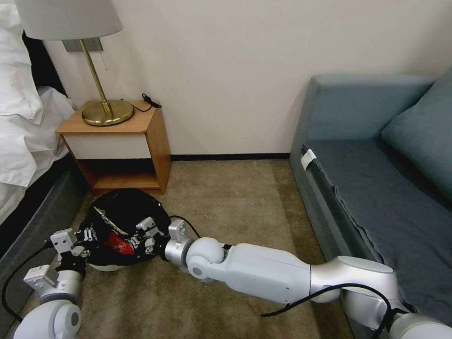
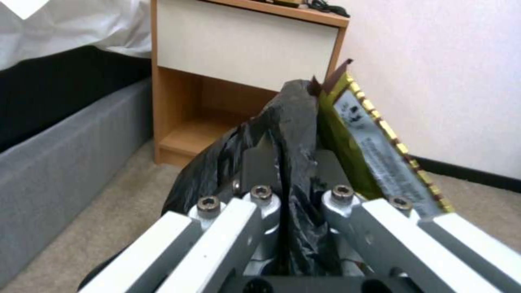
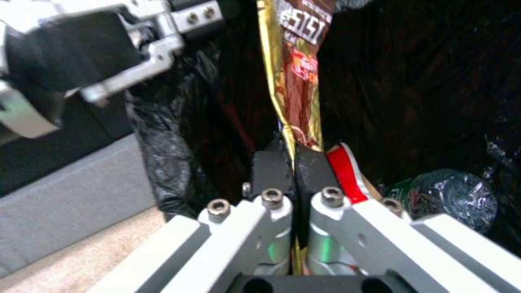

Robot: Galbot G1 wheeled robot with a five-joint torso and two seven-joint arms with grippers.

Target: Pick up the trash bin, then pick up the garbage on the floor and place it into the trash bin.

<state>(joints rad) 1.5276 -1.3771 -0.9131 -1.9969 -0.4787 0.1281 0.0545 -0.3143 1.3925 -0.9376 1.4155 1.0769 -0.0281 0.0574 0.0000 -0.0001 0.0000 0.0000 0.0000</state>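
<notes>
The trash bin (image 1: 123, 208), white with a black bag over its rim, stands on the carpet in front of the nightstand. My left gripper (image 1: 86, 237) (image 2: 292, 160) is shut on the bin's bagged rim (image 2: 296, 118). My right gripper (image 1: 142, 234) (image 3: 294, 158) reaches into the bin's mouth, shut on a brown-gold snack wrapper (image 3: 296, 61) (image 2: 374, 154) that stands upright between its fingers. Inside the bin lie a red-white wrapper (image 3: 344, 171) (image 1: 117, 243) and a bottle with a green label (image 3: 447, 197). The left gripper (image 3: 163, 36) also appears in the right wrist view.
A wooden nightstand (image 1: 120, 143) with a brass lamp (image 1: 104, 110) stands just behind the bin. The bed (image 1: 28, 141) runs along the left, and a grey-blue sofa (image 1: 376, 179) along the right. Bare carpet (image 1: 235, 197) lies between them.
</notes>
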